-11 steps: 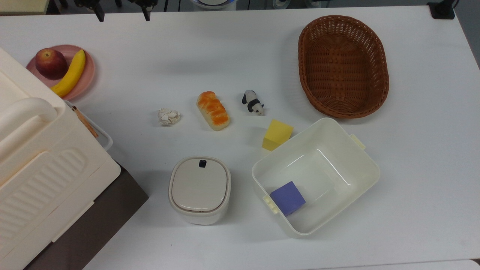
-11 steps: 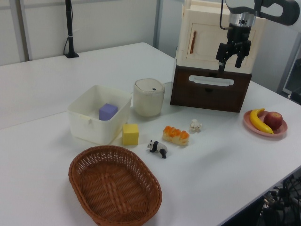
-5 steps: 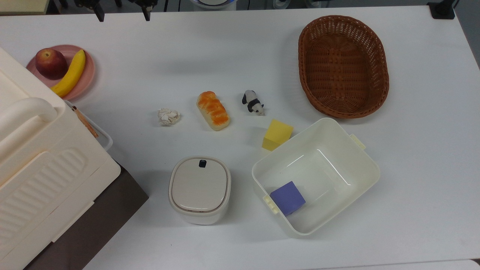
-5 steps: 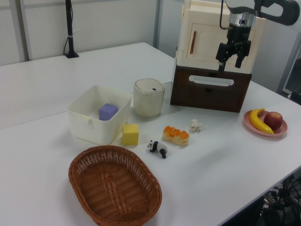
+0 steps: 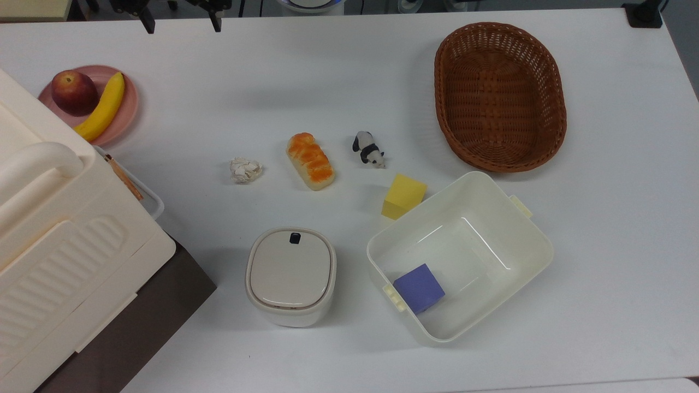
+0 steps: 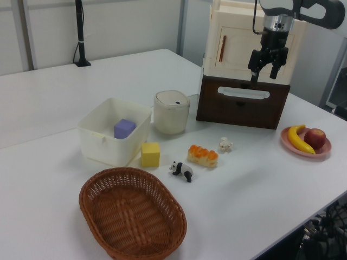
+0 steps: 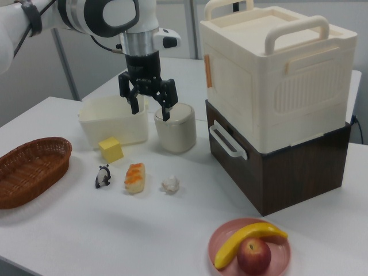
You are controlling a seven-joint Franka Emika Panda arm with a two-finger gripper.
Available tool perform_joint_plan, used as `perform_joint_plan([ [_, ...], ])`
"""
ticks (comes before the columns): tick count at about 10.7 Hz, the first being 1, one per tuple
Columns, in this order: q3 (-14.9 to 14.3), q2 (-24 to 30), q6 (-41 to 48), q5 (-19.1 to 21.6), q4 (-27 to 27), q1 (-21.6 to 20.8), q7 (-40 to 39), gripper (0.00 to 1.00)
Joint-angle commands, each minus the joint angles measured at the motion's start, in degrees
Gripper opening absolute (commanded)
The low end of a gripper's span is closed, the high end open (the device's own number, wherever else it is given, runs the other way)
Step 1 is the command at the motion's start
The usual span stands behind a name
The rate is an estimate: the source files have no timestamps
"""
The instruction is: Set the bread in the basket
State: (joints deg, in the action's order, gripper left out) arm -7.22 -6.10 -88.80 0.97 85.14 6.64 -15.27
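Note:
The bread [image 5: 310, 161] [image 6: 203, 156] [image 7: 134, 177], a small loaf with a glossy orange top, lies on the white table near its middle. The empty brown wicker basket [image 5: 499, 95] [image 6: 133, 216] [image 7: 29, 167] stands at the top view's upper right, well apart from the loaf. My gripper [image 5: 180, 24] [image 6: 264, 73] [image 7: 149, 109] hangs open and empty, high above the table. In the top view its two dark fingertips [image 5: 146, 25] show at the upper left edge, far from the bread.
A paper ball [image 5: 245, 170], a toy panda [image 5: 369, 148] and a yellow cube [image 5: 403, 195] flank the loaf. A white bin [image 5: 540, 240] holds a purple cube [image 5: 419, 287]. A lidded pot [image 5: 290, 274], a fruit plate [image 5: 128, 109] and a tall cream box [image 5: 54, 229] stand nearby.
The gripper has shifted only a few pixels in the top view. Nothing on the table has moved.

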Motion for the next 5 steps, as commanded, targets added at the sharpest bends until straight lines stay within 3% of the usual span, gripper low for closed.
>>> perform_joint_plan([
  [1, -0.4, 0.9, 0.8, 1.1, 1.2, -0.1, -1.3, 1.0],
  [5, -0.3, 0.8, 0.4, 1.2, 2.5, -1.6, -0.7, 1.0],
])
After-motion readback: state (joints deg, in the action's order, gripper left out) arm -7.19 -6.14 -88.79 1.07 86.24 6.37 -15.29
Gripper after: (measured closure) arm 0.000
